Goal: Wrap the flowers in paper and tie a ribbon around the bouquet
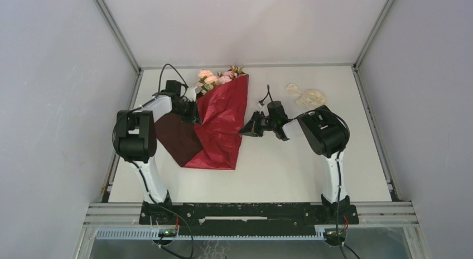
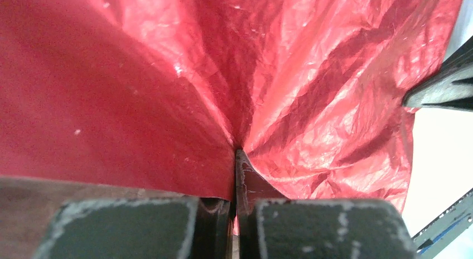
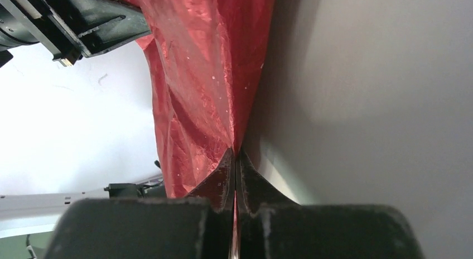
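The left tool (image 2: 235, 178) fills the bottom of its own wrist view, its two dark fingers pressed together on a fold of the red paper (image 2: 312, 75). The right tool (image 3: 235, 175) is likewise pinched closed on the paper's opposite edge. From above, the paper lies on the white surface (image 1: 290, 164) between the two arms, folded over into a rough cone. The flowers (image 1: 215, 78) poke out at its far end, and the ribbon (image 1: 305, 95) lies apart near the far right corner.

The step in hand looks like folding the sheet round the stems. To do it well, both pinches should be firm, and one side should be drawn across the other low and slowly, so the crinkly sheet neither tears nor drags the flowers out of line.

The stems are hidden under the paper. How deep each pinch sits cannot be told, nor whether the dark flap by the left arm is the sheet's underside or shadow.
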You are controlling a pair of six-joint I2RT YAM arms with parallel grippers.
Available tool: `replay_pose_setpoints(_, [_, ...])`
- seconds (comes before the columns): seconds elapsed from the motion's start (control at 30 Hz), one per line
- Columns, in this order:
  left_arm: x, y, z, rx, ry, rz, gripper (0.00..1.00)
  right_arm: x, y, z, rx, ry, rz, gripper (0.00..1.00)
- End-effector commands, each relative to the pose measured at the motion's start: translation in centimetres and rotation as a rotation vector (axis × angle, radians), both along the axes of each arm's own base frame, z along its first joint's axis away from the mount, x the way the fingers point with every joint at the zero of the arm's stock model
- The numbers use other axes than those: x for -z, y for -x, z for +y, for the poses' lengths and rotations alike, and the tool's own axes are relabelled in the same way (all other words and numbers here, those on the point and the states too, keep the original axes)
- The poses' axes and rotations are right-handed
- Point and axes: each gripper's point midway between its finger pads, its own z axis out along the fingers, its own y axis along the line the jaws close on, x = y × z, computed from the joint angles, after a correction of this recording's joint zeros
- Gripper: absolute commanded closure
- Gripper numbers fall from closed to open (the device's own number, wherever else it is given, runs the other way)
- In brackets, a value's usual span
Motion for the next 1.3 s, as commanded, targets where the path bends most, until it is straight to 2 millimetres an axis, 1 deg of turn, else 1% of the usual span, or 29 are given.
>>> replay_pose_setpoints(0.0, [-2.3, -0.1, -3.2, 0.115, 0.009, -0.075, 0.97, -3.2, -0.3, -3.4, 0.029, 0.017, -0.099, 1.0])
replay_pose_setpoints(0.07, [-2.5, -0.2, -4.7, 0.136, 0.018, -0.077, 0.97, -2.9, 0.6, -5.8, 0.056, 0.065, -0.098, 1.0])
replay_pose_setpoints(0.1, [-2.5, -0.2, -5.5, 0.152, 0.022, -0.077, 0.97, -2.1, 1.1, -7.2, 0.074, 0.091, -0.082, 1.0])
replay_pose_setpoints(0.2, [-2.4, -0.3, -7.9, 0.2, 0.023, -0.079, 0.97, -1.3, 2.1, -11.2, 0.134, 0.14, -0.058, 1.0])
replay_pose_setpoints(0.23, [-2.4, -0.3, -8.8, 0.218, 0.025, -0.082, 0.97, -0.9, 2.6, -12.3, 0.149, 0.161, -0.045, 0.97])
replay_pose_setpoints(0.27, [-2.3, -0.4, -9.5, 0.233, 0.027, -0.082, 0.97, -0.6, 2.9, -13.1, 0.155, 0.186, -0.041, 0.91])
replay_pose_setpoints(0.3, [-2.3, -0.4, -10.2, 0.245, 0.028, -0.081, 0.97, -0.4, 3.4, -13.8, 0.154, 0.214, -0.033, 0.84])
replay_pose_setpoints(0.33, [-2.3, -0.5, -10.7, 0.252, 0.028, -0.08, 0.97, -0.4, 3.7, -14.2, 0.15, 0.244, -0.035, 0.8])
replay_pose_setpoints(0.43, [-2.0, -0.4, -10.9, 0.242, 0.028, -0.062, 0.97, -1.6, 4.3, -15.7, 0.168, 0.337, -0.072, 0.74])
replay_pose_setpoints(0.53, [-1.6, 0.0, -10.5, 0.241, 0.013, -0.067, 0.97, -3.3, 4.8, -17.7, 0.227, 0.448, -0.113, 0.73])
replay_pose_setpoints(0.57, [-1.6, 0.0, -10.4, 0.241, 0.009, -0.069, 0.97, -4.1, 5.1, -18.1, 0.238, 0.479, -0.137, 0.74])
replay_pose_setpoints(0.6, [-1.4, 0.1, -10.3, 0.239, 0.004, -0.066, 0.97, -5.0, 5.2, -17.9, 0.239, 0.493, -0.178, 0.74])
replay_pose_setpoints(0.63, [-1.2, 0.1, -10.2, 0.237, -0.002, -0.064, 0.97, -5.9, 5.5, -17.0, 0.221, 0.494, -0.223, 0.75])
replay_pose_setpoints(0.67, [-1.2, -0.1, -10.2, 0.231, -0.007, -0.064, 0.97, -6.9, 5.9, -15.7, 0.19, 0.481, -0.276, 0.77])
replay_pose_setpoints(0.7, [-1.0, -0.2, -10.1, 0.226, -0.01, -0.061, 0.97, -7.5, 6.6, -13.8, 0.137, 0.461, -0.316, 0.79])
replay_pose_setpoints(0.77, [-0.9, -0.4, -10.1, 0.213, -0.015, -0.058, 0.97, -8.0, 8.3, -10.2, 0.028, 0.414, -0.358, 0.84])
replay_pose_setpoints(0.83, [-0.7, -0.5, -10.0, 0.195, -0.02, -0.05, 0.97, -7.7, 9.8, -7.4, -0.049, 0.377, -0.362, 0.91])
replay_pose_setpoints(0.87, [-0.7, -0.6, -10.0, 0.189, -0.021, -0.047, 0.97, -7.7, 10.4, -5.6, -0.084, 0.345, -0.374, 0.94])
replay_pose_setpoints(0.9, [-0.6, -0.6, -10.0, 0.186, -0.019, -0.042, 0.97, -7.3, 11.1, -4.2, -0.122, 0.316, -0.37, 0.95])
replay_pose_setpoints(0.97, [-0.5, -0.5, -10.0, 0.18, -0.02, -0.037, 0.97, -5.7, 11.8, -2.4, -0.174, 0.314, -0.333, 0.99])
replay_pose_setpoints(1.07, [-0.5, -0.5, -9.8, 0.173, -0.027, -0.035, 0.97, -2.8, 12.7, -0.8, -0.228, 0.329, -0.283, 1.0])
replay_pose_setpoints(1.13, [-0.5, -0.5, -9.6, 0.168, -0.029, -0.037, 0.97, -0.8, 13.0, -0.8, -0.238, 0.371, -0.254, 1.0])
replay_pose_setpoints(1.2, [-0.6, -0.6, -9.4, 0.164, -0.032, -0.037, 0.97, 1.2, 13.8, -1.5, -0.257, 0.426, -0.215, 1.0])
replay_pose_setpoints(1.27, [-0.6, -0.7, -9.2, 0.161, -0.035, -0.04, 0.97, 2.0, 14.8, -1.7, -0.289, 0.46, -0.206, 1.0])
